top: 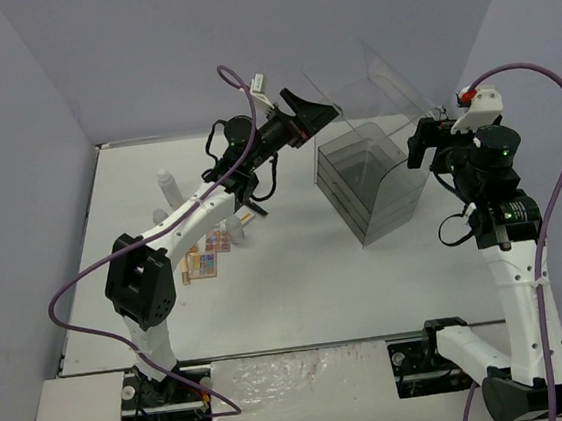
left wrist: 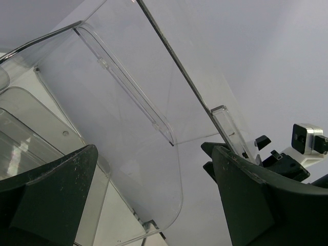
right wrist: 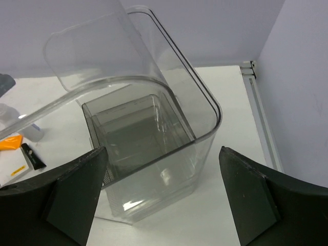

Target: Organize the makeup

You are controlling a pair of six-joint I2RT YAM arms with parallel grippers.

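Note:
The makeup lies at the left of the table: a white bottle (top: 167,185) stands far left and a multicolour palette (top: 207,255) lies under my left arm. The right wrist view catches an orange flat case (right wrist: 10,143), a black slim tube (right wrist: 32,157) and a white bottle (right wrist: 32,131) at its left edge. My left gripper (top: 321,116) (left wrist: 164,205) is open, raised beside the left edge of the clear case's lifted lid (left wrist: 128,118). My right gripper (top: 418,146) (right wrist: 164,200) is open above the case's right side and holds nothing.
The large clear case with drawers (top: 369,186) (right wrist: 154,154) stands at the back right of the table, its lid (top: 372,75) tilted up and back. Purple walls close in the left, back and right. A metal rail (right wrist: 259,113) runs along the table's right edge.

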